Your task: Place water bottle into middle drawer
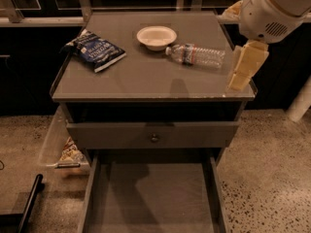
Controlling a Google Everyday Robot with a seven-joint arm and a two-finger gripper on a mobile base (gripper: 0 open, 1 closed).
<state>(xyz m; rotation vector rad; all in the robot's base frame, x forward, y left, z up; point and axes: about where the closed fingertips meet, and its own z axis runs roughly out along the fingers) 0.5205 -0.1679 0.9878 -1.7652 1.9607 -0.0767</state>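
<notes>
The water bottle lies on its side on the right part of the cabinet top, white cap pointing left toward a white bowl. My gripper hangs from the white arm over the right edge of the cabinet top. It is just right of the bottle's base and not touching it. The middle drawer is pulled out at the bottom of the view, and its flat grey floor is bare.
A blue snack bag lies on the left of the cabinet top. A grey drawer front with a round knob sits slightly open above the pulled-out drawer. A clear bin with snack packets stands left of the cabinet. A black bar lies on the floor.
</notes>
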